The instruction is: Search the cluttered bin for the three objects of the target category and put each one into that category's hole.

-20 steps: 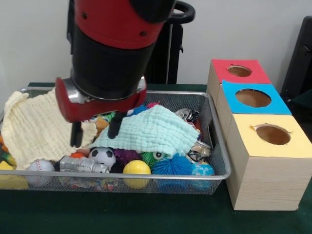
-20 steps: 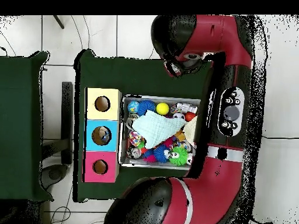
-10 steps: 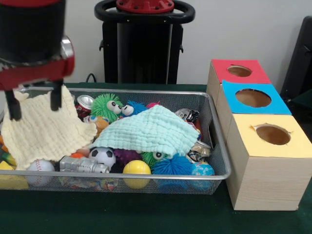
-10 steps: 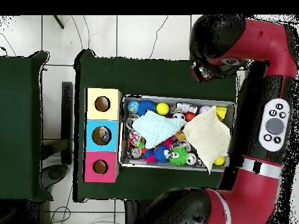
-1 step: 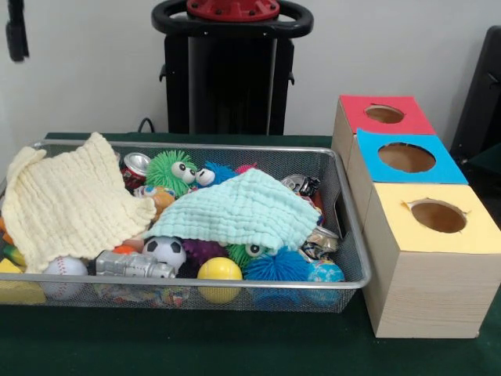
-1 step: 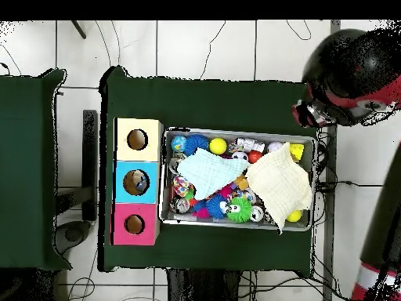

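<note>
The wire bin (image 5: 196,280) is full of toys. A yellow cloth (image 5: 70,200) lies over its left part and a mint cloth (image 5: 246,207) over the middle. Along the front show a baseball (image 5: 64,268), a soccer ball (image 5: 164,251), a yellow ball (image 5: 219,270), a blue spiky ball (image 5: 286,266) and a globe ball (image 5: 325,272). A green fuzzy toy with eyes (image 5: 168,168) and a can (image 5: 135,166) sit at the back. My gripper (image 5: 16,31) barely shows at the top left corner, high above and off the bin. In the overhead view the arm (image 6: 348,74) hangs beyond the bin's corner.
Three wooden boxes stand right of the bin, each with a round hole: red top (image 5: 383,113), blue top (image 5: 405,157), yellow top (image 5: 438,215). A silver toy (image 5: 133,265) lies at the bin's front. Under the mint cloth several things are hidden.
The arm has swung away from above the bin, going left and up in the front view, until only a sliver of the gripper shows. Both cloths and the toys have stayed put.
</note>
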Robot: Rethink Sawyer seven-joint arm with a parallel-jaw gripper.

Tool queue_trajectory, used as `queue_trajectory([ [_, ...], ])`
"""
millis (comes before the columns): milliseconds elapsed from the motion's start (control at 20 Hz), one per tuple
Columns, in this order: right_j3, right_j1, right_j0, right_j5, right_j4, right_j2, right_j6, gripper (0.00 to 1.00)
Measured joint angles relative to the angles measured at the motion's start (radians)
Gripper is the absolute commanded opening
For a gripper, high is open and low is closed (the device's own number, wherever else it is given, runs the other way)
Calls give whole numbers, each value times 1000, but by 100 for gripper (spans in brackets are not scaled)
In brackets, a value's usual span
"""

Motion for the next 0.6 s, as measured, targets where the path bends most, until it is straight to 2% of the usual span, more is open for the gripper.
queue_trajectory([
  [150, 57, -61, -26, -31, 21, -1, -2, 100],
  [250, 109, -108, -34, -87, 23, -1, -2, 100],
  [600, 204, -148, -34, -220, 44, 3, -2, 100],
])
